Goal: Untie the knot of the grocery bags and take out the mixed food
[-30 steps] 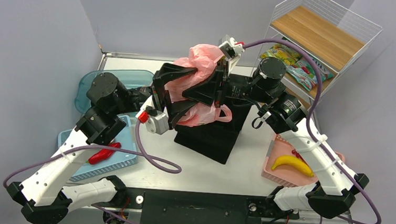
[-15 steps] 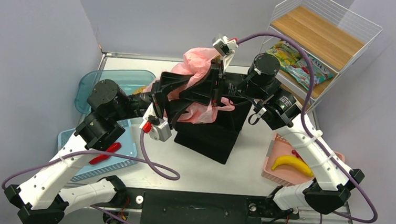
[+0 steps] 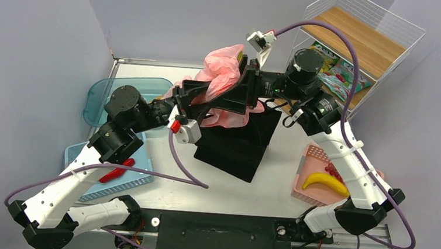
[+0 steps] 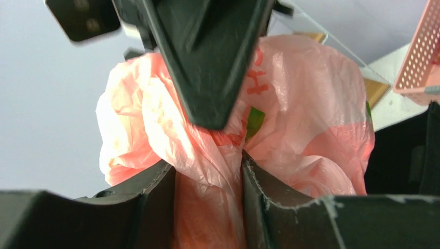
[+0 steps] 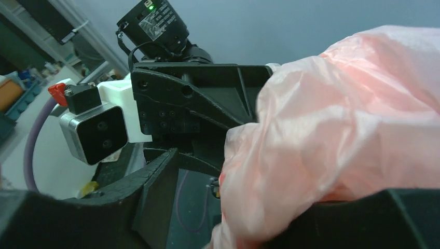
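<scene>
Pink bag: we see the pink bag (image 3: 225, 66) lifted over the black tote (image 3: 234, 152), which stands mid-counter (image 3: 231, 192). The bag hangs between the two arms, and its lower folds reach the tote's top.

Bag neck: in the left wrist view we find the plastic gathered into a twisted neck (image 4: 220, 150). We cannot tell whether it is tied or loose.

Left gripper: the left gripper (image 4: 206, 163) reaches in from the left and is clamped on that twisted neck. Pink plastic fills the narrow gap and touches both fingers.

Right gripper: the right gripper (image 5: 280, 176) comes in from the right, higher on the bag. We see its fingers standing partly apart. A bulge of plastic lies in the gap against one finger and clear of the other, so nothing is pinched.

Meeting point: one finger of the right gripper points down onto the bag, its tip just above the left gripper.

Prints: we make out red-orange marks on the plastic.

Bag contents: we cannot make them out.

Food outside: a banana (image 3: 325, 182) lies in the pink basket (image 3: 303, 186) on the right. A red chilli (image 3: 115, 171) lies in the blue basket (image 3: 138, 180) on the left. Snack packets (image 3: 342, 74) sit on the wire shelf (image 3: 353, 40) at the far right.
</scene>
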